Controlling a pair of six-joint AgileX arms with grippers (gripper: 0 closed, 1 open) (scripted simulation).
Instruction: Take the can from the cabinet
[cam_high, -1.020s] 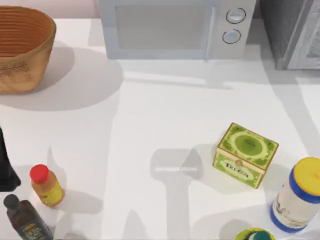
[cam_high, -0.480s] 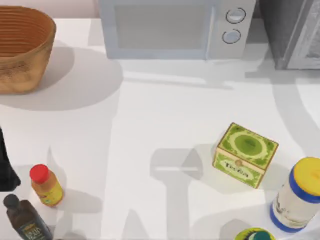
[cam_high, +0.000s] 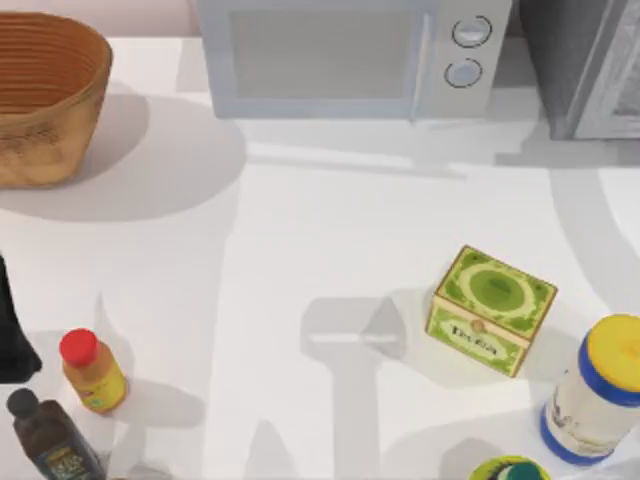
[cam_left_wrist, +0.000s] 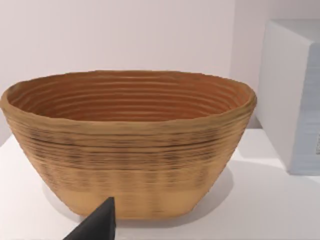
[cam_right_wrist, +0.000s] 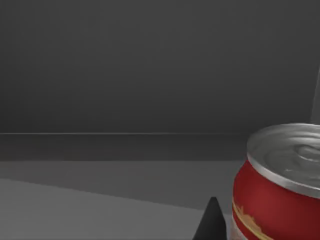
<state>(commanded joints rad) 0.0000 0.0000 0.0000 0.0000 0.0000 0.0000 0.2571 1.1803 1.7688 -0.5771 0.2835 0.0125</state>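
Note:
The dark grey cabinet (cam_high: 585, 60) stands at the table's back right corner, with its paler framed door at the right edge. In the right wrist view a red can (cam_right_wrist: 280, 200) with a silver top stands upright on the dark floor of the cabinet (cam_right_wrist: 150, 75). One dark fingertip (cam_right_wrist: 212, 222) of my right gripper shows close beside the can, with a thin gap between them. My left arm (cam_high: 10, 335) is parked at the table's left edge. One of its fingertips (cam_left_wrist: 97, 225) points toward the basket.
A white microwave (cam_high: 340, 55) stands at the back middle and a woven basket (cam_high: 40, 100) at the back left. A green tea box (cam_high: 490, 310) and a yellow-lidded jar (cam_high: 600, 390) sit front right. An orange bottle (cam_high: 92, 372) and a dark bottle (cam_high: 50, 445) stand front left.
The shadow on the table in front of the cabinet has shifted. The objects on the table and the left arm have not moved.

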